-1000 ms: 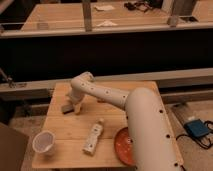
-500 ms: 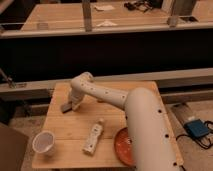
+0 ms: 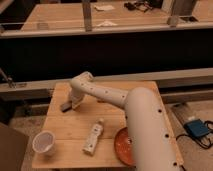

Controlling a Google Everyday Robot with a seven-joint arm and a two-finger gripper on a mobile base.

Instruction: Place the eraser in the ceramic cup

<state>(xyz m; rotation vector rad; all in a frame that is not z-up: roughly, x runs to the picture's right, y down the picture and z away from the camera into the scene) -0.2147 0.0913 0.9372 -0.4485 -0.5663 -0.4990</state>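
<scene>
grey eraser (image 3: 65, 106) (table's far-left) under hand (image 3: 71, 103); arm barely shifted

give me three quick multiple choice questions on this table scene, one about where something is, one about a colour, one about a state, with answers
1. Where on the wooden table is the small pale ceramic cup?
A. near left corner
B. far right corner
C. on the orange plate

2. What colour is the ridged round plate?
A. blue
B. orange
C. green

3. How does the pale elongated bottle-like object sit?
A. standing upright
B. lying flat on the table
C. held in the air

Answers:
1. A, the cup stands by the table's near left edge, apart from the other things.
2. B, its visible part beside the arm is orange.
3. B, it lies lengthwise on the wood in the middle of the table.

The gripper is low over the table's left side, at a small flat dark grey block.
</scene>
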